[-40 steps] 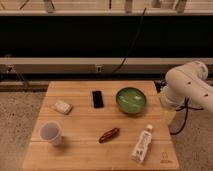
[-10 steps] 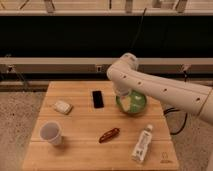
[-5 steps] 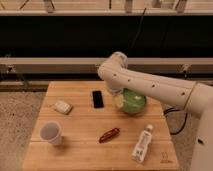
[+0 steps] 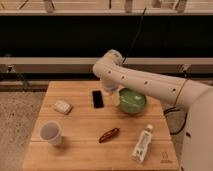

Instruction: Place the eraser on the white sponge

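Gripper (image 4: 112, 95): I see it spread wide, holding nothing, just right of the eraser (image 4: 97, 99) near the table's (image 4: 80, 145) back edge. Sponge (image 4: 62, 106): near left edge, apart from the eraser.

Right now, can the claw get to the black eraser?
Probably yes. The claw hangs close beside the eraser, between it and the bowl, and nothing lies between claw and eraser.
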Available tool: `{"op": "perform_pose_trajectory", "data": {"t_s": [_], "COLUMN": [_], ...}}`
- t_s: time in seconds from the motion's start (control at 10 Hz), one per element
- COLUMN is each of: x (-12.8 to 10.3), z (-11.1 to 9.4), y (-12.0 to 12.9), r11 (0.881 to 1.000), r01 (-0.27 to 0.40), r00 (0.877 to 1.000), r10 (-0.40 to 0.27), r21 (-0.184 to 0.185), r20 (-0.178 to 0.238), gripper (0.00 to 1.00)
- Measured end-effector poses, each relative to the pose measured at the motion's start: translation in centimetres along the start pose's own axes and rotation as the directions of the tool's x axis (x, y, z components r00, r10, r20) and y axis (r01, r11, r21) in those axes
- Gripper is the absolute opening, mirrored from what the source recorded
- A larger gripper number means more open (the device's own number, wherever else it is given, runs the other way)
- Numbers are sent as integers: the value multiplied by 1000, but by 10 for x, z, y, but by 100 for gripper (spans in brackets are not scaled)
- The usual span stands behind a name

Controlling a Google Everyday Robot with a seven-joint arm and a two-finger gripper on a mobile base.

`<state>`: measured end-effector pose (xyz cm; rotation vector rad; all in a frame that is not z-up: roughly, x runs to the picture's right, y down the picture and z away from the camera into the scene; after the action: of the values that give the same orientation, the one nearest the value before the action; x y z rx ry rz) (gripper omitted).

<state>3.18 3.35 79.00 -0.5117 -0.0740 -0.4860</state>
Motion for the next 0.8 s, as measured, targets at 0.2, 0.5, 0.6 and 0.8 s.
{"op": "perform_pose_trajectory", "data": {"t_s": [0.2,0.5,0.6,0.8], "x": [-5,-6,-8,-11], "z": [4,8,9,14], "y": [-8,-16,-20,-26], "r11": [1000,999,999,999], "r01": [17,35,41,51], "r00": [1000,999,998,998], "r10": [-17,-35,-41,-51], "r21": [-5,-12,-13,-18], "r20": [12,32,37,46], "gripper": [80,80,80,80]}}
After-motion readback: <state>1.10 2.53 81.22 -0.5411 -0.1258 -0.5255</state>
